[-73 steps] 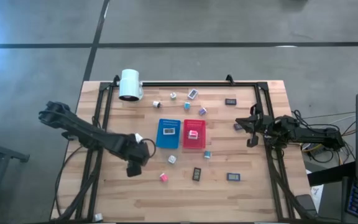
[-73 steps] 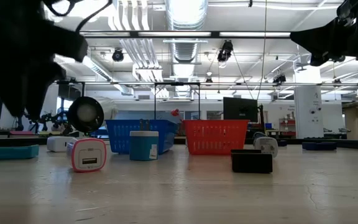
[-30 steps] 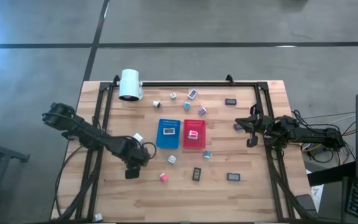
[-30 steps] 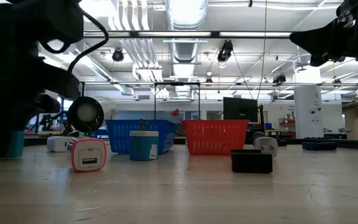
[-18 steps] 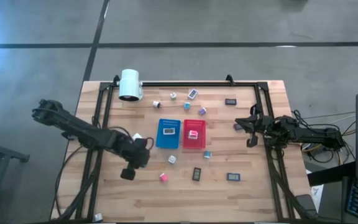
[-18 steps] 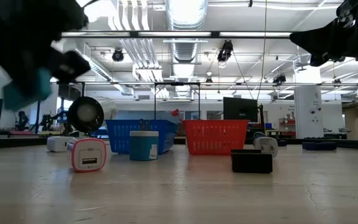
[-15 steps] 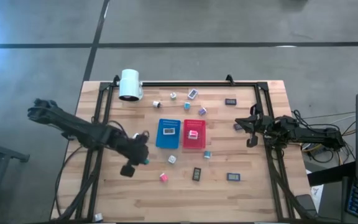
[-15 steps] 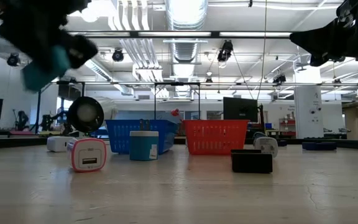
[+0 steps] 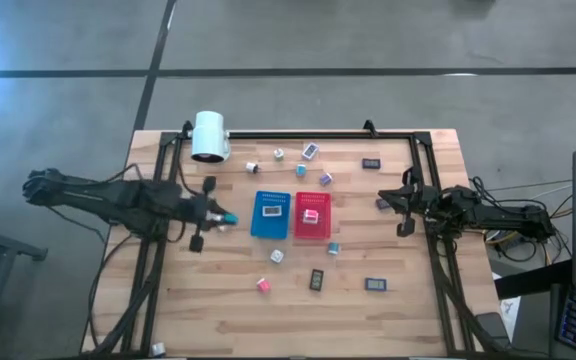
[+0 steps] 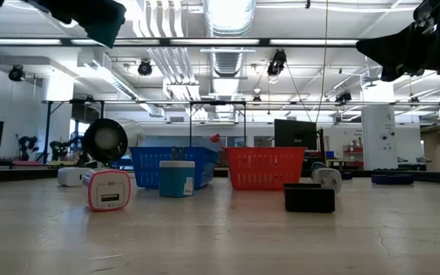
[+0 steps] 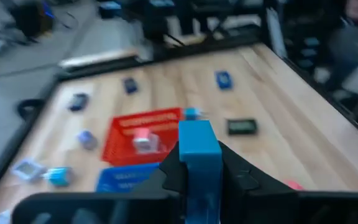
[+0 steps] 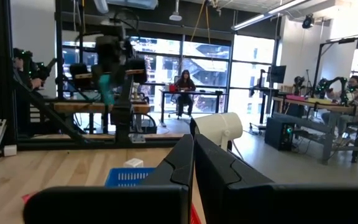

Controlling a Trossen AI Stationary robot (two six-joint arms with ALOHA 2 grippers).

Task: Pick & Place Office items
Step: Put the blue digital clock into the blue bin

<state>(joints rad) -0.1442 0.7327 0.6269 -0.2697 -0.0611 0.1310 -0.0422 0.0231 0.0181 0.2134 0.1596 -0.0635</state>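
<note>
The dark left arm stretches level in from the counter's left side, its left gripper (image 9: 224,217) raised and clamped on a long teal block (image 11: 197,152), while the right gripper (image 9: 400,205) rests pinched together at the right rail.

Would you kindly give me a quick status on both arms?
Left gripper shut on long teal block, raised beside blue tray. Right gripper shut, empty, waiting at table's right side. Nothing in the way.

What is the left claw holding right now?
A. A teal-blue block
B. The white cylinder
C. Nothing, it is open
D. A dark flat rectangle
A: the left wrist view shows the left claw shut on a teal-blue block, raised beside the blue tray.
</note>
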